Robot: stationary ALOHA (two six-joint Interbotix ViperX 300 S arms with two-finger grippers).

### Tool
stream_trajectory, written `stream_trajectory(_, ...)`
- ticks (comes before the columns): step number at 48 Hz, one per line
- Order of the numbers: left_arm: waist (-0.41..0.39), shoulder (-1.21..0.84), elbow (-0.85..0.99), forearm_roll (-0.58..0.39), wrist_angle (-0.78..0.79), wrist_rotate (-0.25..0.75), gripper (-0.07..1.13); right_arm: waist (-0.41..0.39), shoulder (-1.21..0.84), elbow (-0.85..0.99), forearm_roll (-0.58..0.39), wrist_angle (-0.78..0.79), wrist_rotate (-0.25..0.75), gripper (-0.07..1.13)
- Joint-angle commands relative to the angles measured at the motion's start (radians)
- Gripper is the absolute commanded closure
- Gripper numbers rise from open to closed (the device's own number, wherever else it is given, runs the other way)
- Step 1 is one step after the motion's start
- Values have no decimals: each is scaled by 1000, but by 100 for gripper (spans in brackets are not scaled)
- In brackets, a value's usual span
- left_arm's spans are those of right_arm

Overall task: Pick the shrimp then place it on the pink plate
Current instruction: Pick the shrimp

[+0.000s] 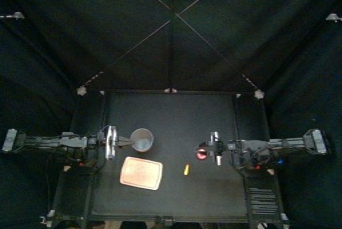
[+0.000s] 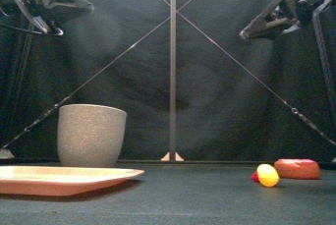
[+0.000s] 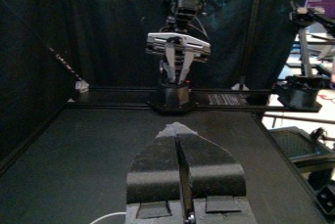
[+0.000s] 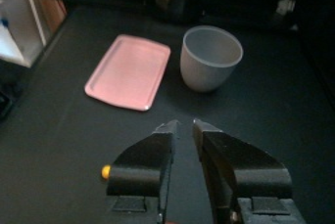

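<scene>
The red shrimp point(image 2: 298, 168) lies on the table at the front right, with a small yellow toy point(image 2: 268, 175) a short way to its left. In the top view the shrimp point(image 1: 202, 155) sits just beside my right gripper point(image 1: 214, 149), which hovers above the table with its jaws slightly open and empty. The right wrist view does not show the shrimp; there my right gripper point(image 4: 185, 128) faces the pink plate point(image 4: 128, 69). The pink plate point(image 1: 142, 174) lies flat at front centre-left. My left gripper point(image 1: 110, 140) rests at the left, shut and empty.
A tall grey speckled cup point(image 1: 140, 139) stands upright behind the plate, between the two grippers. The yellow toy point(image 1: 186, 172) lies between the plate and the shrimp. The left wrist view looks across bare table to the right arm point(image 3: 177, 47).
</scene>
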Motion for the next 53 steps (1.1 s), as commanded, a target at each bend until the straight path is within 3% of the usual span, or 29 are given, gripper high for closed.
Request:
stream_trajectory(1, 21, 5, -15, -2, -9, -2, 95, 20, 66, -80, -52, 97, 0, 40)
stream_trajectory(17, 38, 6, -9, -5, -12, 0, 95, 127, 341, -138, -80, 207, 17, 37)
stream_trajectory(32, 41, 6, 2, -5, -14, 2, 95, 164, 566, -295, -72, 305, -3, 16)
stream_trajectory(42, 57, 6, 3, 0, -14, 5, 95, 213, 640, -337, -98, 382, -61, 15)
stream_trajectory(53, 71, 6, 3, 6, -14, 5, 95, 250, 727, -330, 21, 408, -123, 15)
